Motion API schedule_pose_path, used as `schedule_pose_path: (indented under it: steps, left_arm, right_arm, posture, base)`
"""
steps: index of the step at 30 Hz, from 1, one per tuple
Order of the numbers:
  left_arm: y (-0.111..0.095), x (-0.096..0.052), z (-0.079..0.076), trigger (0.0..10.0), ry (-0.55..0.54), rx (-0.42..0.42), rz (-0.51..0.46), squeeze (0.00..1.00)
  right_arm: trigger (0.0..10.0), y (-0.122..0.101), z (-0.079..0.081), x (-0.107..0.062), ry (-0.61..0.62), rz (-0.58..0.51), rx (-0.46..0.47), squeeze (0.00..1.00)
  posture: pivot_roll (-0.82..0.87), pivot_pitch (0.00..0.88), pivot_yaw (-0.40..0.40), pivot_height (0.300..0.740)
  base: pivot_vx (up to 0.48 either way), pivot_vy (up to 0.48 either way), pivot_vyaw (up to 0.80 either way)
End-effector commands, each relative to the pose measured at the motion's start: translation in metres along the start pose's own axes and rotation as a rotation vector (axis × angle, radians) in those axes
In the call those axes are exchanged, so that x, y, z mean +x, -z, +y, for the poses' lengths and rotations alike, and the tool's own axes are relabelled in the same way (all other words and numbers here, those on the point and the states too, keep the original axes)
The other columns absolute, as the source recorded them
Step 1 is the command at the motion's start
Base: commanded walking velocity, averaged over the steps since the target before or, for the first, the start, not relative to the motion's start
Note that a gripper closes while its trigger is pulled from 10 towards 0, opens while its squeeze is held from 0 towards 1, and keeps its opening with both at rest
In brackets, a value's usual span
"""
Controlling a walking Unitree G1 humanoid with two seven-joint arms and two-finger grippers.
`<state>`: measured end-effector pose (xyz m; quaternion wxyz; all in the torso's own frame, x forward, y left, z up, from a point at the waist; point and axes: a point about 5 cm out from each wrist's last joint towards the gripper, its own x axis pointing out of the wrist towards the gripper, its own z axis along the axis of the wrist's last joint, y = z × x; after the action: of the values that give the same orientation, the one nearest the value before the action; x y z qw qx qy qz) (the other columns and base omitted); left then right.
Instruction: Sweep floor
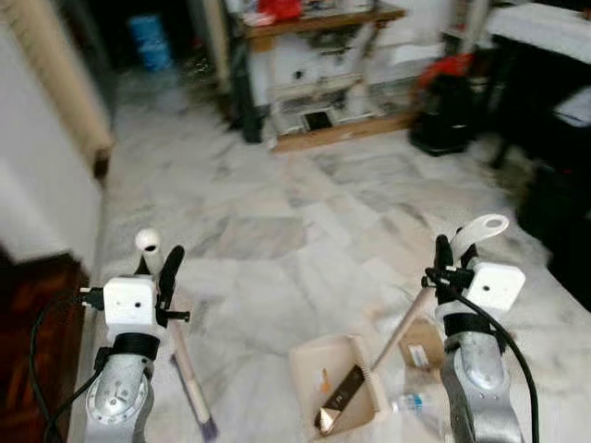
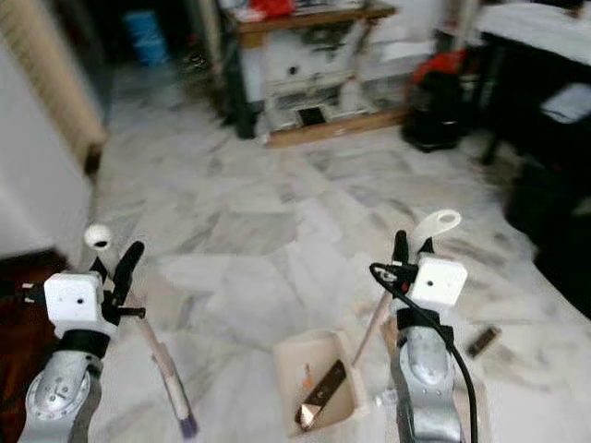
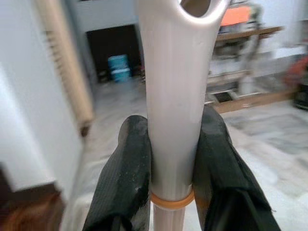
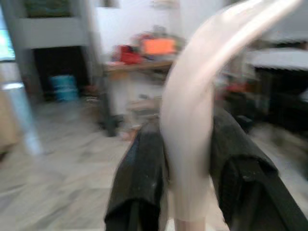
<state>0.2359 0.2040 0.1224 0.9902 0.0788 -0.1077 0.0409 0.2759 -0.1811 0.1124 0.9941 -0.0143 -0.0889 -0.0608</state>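
Head views: left gripper at 8 o'clock, clamped on broom handle, shaft running down to floor at 7. Right gripper at 4 o'clock, closed around dustpan handle; dustpan rests on marble floor at 6, holding dark flat scrap. Loose litter lies just beside pan at 5, so judging sweep part done, some debris left.

Left wrist view: fingers pinch white handle both sides.

Right wrist view: blurred; fingers hug curved pale handle.
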Motion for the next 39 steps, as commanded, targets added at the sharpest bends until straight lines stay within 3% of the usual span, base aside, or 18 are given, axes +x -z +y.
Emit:
schedule_pose_path:
  steps: [1, 13, 25, 31, 39]
  left_arm:
    - [-0.009, 0.003, 0.0, 10.0, -0.008, 0.016, -0.049, 0.0]
    - [-0.003, -0.002, -0.004, 10.0, -0.077, 0.001, -0.039, 0.0]
    - [-0.003, -0.006, -0.011, 10.0, -0.08, 0.018, -0.035, 0.0]
    - [-0.01, -0.002, -0.006, 10.0, -0.071, 0.035, -0.049, 0.0]
    - [-0.009, -0.003, 0.013, 10.0, -0.081, 0.087, -0.033, 0.0]
  right_arm:
    - [10.0, -0.017, -0.004, 0.005, 0.007, -0.071, 0.011, 0.0]
    - [10.0, -0.029, -0.007, 0.021, -0.051, -0.089, -0.021, 0.0]
    - [10.0, -0.031, -0.01, 0.026, -0.068, -0.085, -0.026, 0.0]
    - [10.0, -0.027, -0.006, 0.026, -0.056, -0.069, 0.006, 0.0]
    - [10.0, -0.018, -0.004, 0.023, 0.042, -0.018, 0.16, 0.0]
  posture:
    - [-0.04, 0.0, -0.001, 0.74]
    - [-0.03, 0.0, -0.079, 0.74]
    - [-0.02, 0.0, -0.077, 0.74]
    - [0.01, 0.0, -0.051, 0.74]
    - [-0.01, 0.0, -0.011, 0.74]
  base:
    - [0.0, 0.0, 0.8]
    - [0.0, 0.0, 0.8]
    - [0.0, 0.0, 0.8]
    - [0.0, 0.0, 0.8]
    - [0.0, 0.0, 0.8]
